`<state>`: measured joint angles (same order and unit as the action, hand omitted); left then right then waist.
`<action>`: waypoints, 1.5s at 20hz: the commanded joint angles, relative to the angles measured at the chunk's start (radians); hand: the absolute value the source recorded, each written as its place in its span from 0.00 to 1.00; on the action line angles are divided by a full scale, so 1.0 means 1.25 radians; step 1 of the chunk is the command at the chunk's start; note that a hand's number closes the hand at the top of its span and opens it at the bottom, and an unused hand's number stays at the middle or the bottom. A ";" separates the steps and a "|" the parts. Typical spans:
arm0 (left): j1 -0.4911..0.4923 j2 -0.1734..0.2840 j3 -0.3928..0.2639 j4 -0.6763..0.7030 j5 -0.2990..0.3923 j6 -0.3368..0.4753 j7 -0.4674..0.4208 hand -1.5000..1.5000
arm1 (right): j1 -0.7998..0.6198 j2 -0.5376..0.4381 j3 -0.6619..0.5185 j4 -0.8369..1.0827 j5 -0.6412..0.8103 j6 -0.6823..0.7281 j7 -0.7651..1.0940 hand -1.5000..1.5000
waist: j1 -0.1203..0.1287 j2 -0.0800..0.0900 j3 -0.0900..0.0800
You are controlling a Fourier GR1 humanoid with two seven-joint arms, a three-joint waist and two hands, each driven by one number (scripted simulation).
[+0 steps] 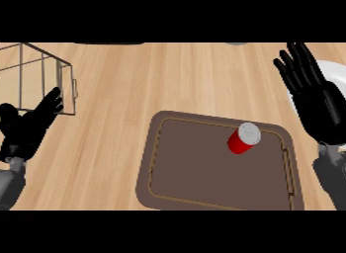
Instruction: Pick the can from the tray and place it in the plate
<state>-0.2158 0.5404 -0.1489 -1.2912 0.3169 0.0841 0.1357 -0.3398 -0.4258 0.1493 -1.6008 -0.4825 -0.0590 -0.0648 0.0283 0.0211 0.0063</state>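
Pale wood tabletop point(117, 79) fills the view, its grain running away from the robot. Nearest, both grey forearms come in at the lower corners. Between them lies the brown tray point(197, 173), flat on the wood with a raised rim. The red can point(243, 139) stands upright in the tray's far right part, silver top showing, near the right rim but apart from it.

At the left, the left hand point(26, 126) rests with fingers straight and apart, holding nothing, just in front of a wire basket point(37, 74) at the far left. At the right, the right hand point(318, 94) is raised with fingers straight and spread, also holding nothing. It sits beyond and to the right of the can, not touching it, and covers much of the white plate point(344, 74), whose rim shows at the far right edge.

The pick has not begun, by my reading. The risks lie in the approach: the can is tall and narrow, so a finger brushing its side as the hand comes back and down could tip it and let it roll across the tray. The tray's right rim is close, leaving little room for fingers on that side. The plate sits partly out of view, so a placement too far right could miss it.
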 commanded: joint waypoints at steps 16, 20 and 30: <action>0.146 -0.243 -0.076 -0.043 -0.009 0.086 -0.007 0.50 | -0.024 -0.100 -0.156 0.248 0.167 -0.035 -0.202 0.00 | -0.023 -0.017 -0.004; 0.150 -0.237 -0.074 -0.047 -0.032 0.096 -0.007 0.50 | -0.042 -0.199 -0.147 0.232 0.181 0.051 -0.138 0.00 | -0.027 -0.018 -0.005; 0.151 -0.267 -0.078 -0.048 -0.029 0.095 -0.013 0.50 | -0.050 -0.342 0.044 0.115 0.325 0.212 0.058 0.00 | -0.019 -0.022 -0.006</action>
<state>-0.0484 0.1422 -0.2110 -1.3426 0.3623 0.1579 0.0233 -0.3912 -0.8203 0.1391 -1.4002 -0.1169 0.1549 -0.0766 -0.0072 0.0055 -0.0481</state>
